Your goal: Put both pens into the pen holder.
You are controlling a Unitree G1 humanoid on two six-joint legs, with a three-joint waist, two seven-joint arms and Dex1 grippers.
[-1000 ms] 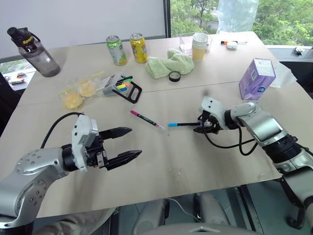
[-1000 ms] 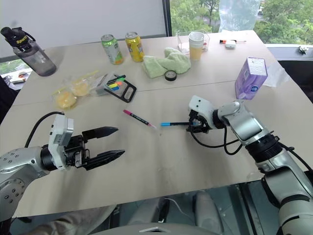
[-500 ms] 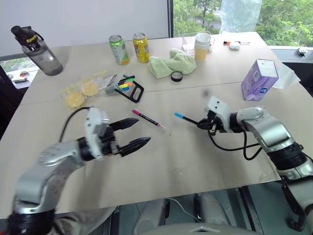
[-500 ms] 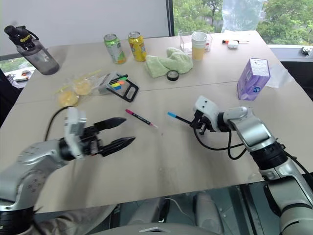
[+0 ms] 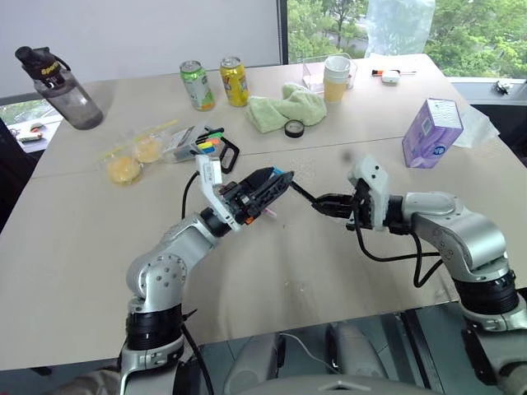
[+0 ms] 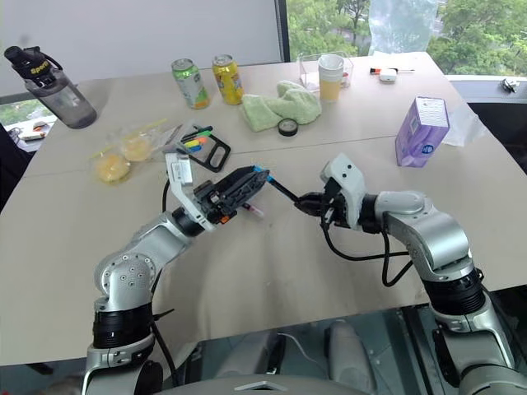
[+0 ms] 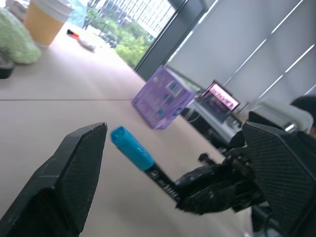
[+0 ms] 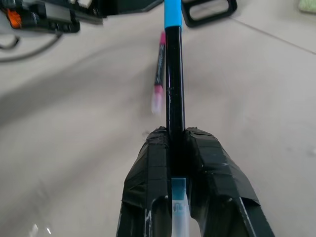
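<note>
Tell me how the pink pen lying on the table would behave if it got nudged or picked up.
The pink pen looks slim and round, so a sideways nudge would probably roll it on the smooth table. It seems rigid and likely light, but its narrow barrel could slip or pivot in a pinch.

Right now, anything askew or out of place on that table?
Yes. The pen holder lies tipped on its side near the snack bags, markers poking out. The pink pen remains loose on the table. The right tool holds the blue pen mid-air.

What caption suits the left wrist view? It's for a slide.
Open left fingers flank the blue pen held by the right gripper.
</note>
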